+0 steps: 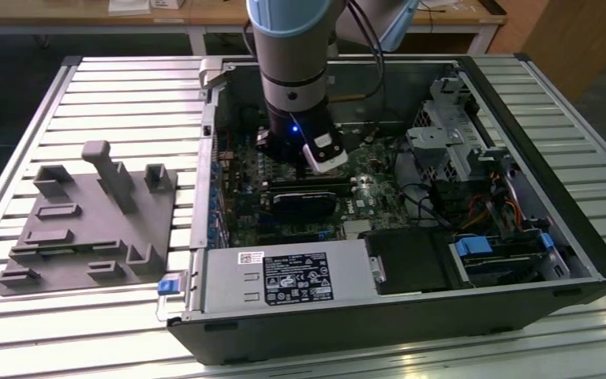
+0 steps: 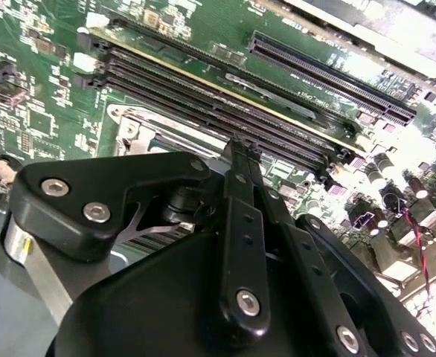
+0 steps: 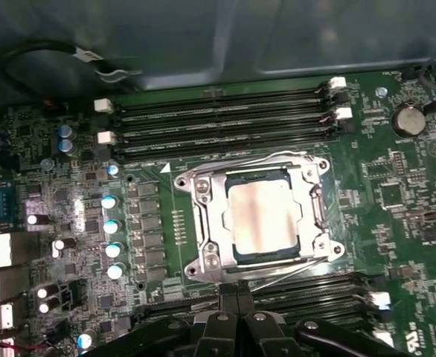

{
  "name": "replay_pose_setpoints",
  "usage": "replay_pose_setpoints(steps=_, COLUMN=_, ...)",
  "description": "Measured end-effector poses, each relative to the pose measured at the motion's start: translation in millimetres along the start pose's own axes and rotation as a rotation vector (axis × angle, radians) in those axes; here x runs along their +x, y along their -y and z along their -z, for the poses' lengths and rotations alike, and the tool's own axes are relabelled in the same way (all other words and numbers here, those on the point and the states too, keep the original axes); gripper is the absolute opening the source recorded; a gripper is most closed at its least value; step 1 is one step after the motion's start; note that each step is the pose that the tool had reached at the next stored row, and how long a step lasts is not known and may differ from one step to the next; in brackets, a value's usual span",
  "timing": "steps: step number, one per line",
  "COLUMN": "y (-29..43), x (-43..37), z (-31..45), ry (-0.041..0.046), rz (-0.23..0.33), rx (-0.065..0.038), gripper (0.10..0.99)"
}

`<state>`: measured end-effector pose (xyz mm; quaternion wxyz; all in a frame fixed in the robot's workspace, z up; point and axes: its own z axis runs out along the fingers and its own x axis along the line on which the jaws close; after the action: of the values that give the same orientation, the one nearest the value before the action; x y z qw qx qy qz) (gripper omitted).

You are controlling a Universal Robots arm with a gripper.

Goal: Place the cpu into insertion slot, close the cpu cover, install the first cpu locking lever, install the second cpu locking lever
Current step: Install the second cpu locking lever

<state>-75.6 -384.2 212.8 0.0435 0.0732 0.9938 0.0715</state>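
At the bottom centre of the first wrist view the tool (image 3: 236, 327) shows its black fingers pressed together, closed on nothing that can be seen, just below the silvery socket assembly. Above the fingertips lies the cpu cover (image 3: 212, 223), a metal frame lying flat, and through its square window shows the dull silvery top of the cpu (image 3: 266, 216), seated in the insertion slot (image 3: 323, 212). Thin wire levers run along the top and bottom edges of the frame; whether they are latched is hard to tell. Long black memory slots (image 3: 225, 123) sit across the green motherboard (image 3: 385, 223) above the socket. In the exterior view the arm (image 1: 294, 71) reaches down from the top centre into the open computer case (image 1: 555, 237), which rests on a slatted metal table (image 1: 124, 87). A grey fixture block (image 1: 87, 225) lies at centre left.
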Motion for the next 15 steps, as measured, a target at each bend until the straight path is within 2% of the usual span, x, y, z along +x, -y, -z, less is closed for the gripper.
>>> replay_pose_setpoints(steps=2, y=2.4, x=1.6, z=-1.2, ry=-0.002, rz=0.0, rx=-0.013, gripper=0.106)
replay_pose_setpoints(steps=10, y=10.9, x=7.9, z=-4.9, ry=-0.0117, rz=-0.002, rx=-0.077, gripper=0.106)
replay_pose_setpoints(steps=15, y=17.0, x=10.9, z=-6.2, ry=-0.0155, rz=-0.002, rx=-0.103, gripper=0.106)
